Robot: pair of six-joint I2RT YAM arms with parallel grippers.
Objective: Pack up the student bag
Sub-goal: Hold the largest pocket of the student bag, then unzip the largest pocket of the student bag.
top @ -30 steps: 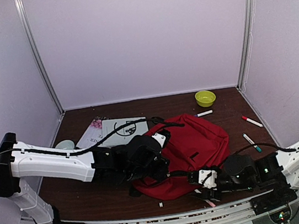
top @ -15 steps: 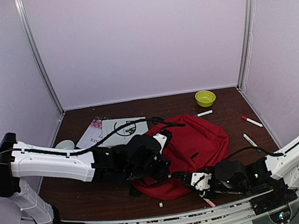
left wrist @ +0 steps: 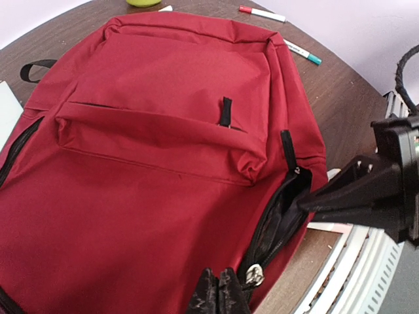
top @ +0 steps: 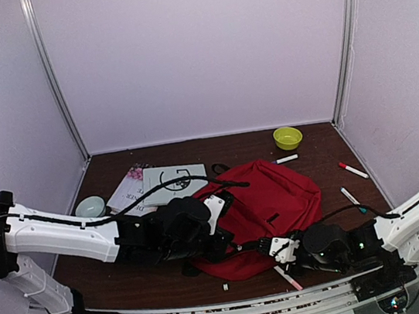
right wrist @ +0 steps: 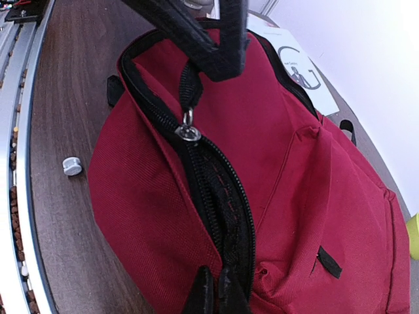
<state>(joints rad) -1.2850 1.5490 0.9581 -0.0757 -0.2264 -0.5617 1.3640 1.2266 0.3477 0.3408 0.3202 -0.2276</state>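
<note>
Here, one student bag [top: 266, 200], one yellow bowl [top: 287, 137], perhaps four markers [top: 353, 170].

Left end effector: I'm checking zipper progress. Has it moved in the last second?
Yes. In the top view the left end effector has shifted left, away from the yellow bowl, which stayed put.

**Readable marks: one letter-like sign, little else**

White booklet [right wrist: 298, 65] carries a large dark mark that reads like a "G", seen from the right wrist. Floral-cover book [top: 128, 190] has dark lettering on its cover, too small to make out from overhead.
</note>
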